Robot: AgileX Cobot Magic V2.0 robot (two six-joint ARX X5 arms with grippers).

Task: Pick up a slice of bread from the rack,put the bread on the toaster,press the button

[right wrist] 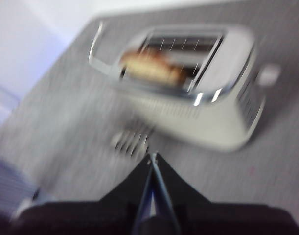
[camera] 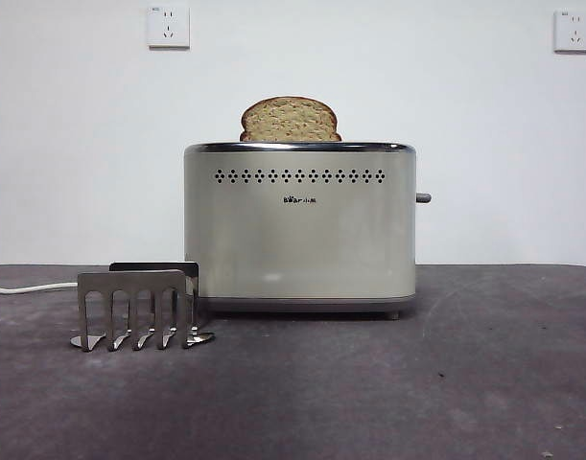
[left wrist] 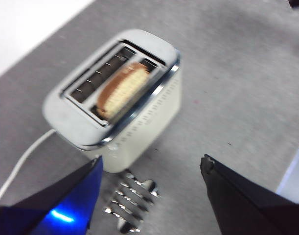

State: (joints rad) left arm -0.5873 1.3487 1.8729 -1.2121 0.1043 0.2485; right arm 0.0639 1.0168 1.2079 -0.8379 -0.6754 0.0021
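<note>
The slice of bread (camera: 290, 120) stands in a slot of the cream toaster (camera: 299, 230), its domed top poking above the chrome rim. It also shows in the left wrist view (left wrist: 123, 90) and, blurred, in the right wrist view (right wrist: 151, 67). The grey button (camera: 423, 198) sticks out from the toaster's right end. The empty silver rack (camera: 137, 309) stands in front of the toaster's left end. My left gripper (left wrist: 150, 169) is open and empty, high above the rack (left wrist: 131, 200). My right gripper (right wrist: 152, 157) is shut and empty, above the table near the toaster (right wrist: 188, 93).
A white power cord (camera: 29, 287) runs off to the left from behind the rack. Two white wall sockets (camera: 168, 26) sit high on the back wall. The dark grey table (camera: 369, 383) stretches in front of the toaster.
</note>
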